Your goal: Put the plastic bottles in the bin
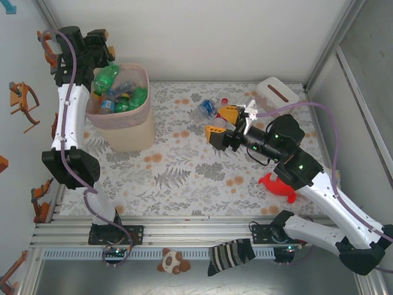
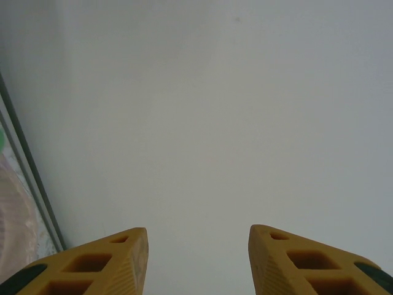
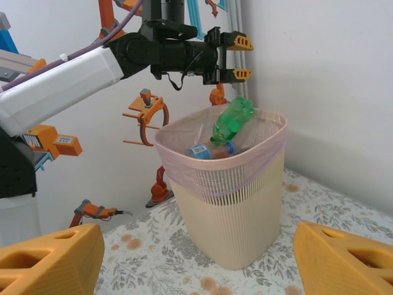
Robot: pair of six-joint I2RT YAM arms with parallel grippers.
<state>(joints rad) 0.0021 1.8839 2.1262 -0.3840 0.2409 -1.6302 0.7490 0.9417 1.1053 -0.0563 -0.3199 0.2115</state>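
Fingers (image 2: 120, 261) of your left gripper (image 3: 248, 58) stand apart with nothing between them; its own camera shows just bare white wall through the gap. From the right wrist you can see that gripper hanging above the far rim of the bin (image 3: 236, 215), clear of the pink liner (image 3: 184, 169) folded over the edge. Directly under it a green bottle (image 3: 233, 118) sits tilted, its upper end poking above the rim, and a blue-capped bottle (image 3: 199, 150) lies beside it. From above, the bin holds several more bottles packed together, green ones among them.

Your right gripper (image 1: 221, 122) is spread wide and holds nothing. It hovers over the floral table (image 1: 184, 178) near the middle, pointing toward the bin. Just beside its far finger lie the loose bottles (image 1: 207, 109), a clear one with blue on it and another with a red cap, close together.

A white tissue box (image 1: 277, 92) sits at the far right corner. A red toy figure (image 1: 277, 184) lies beside the right arm. On the near rail are a striped sock (image 1: 230, 255) and a small plush toy (image 1: 174, 262).
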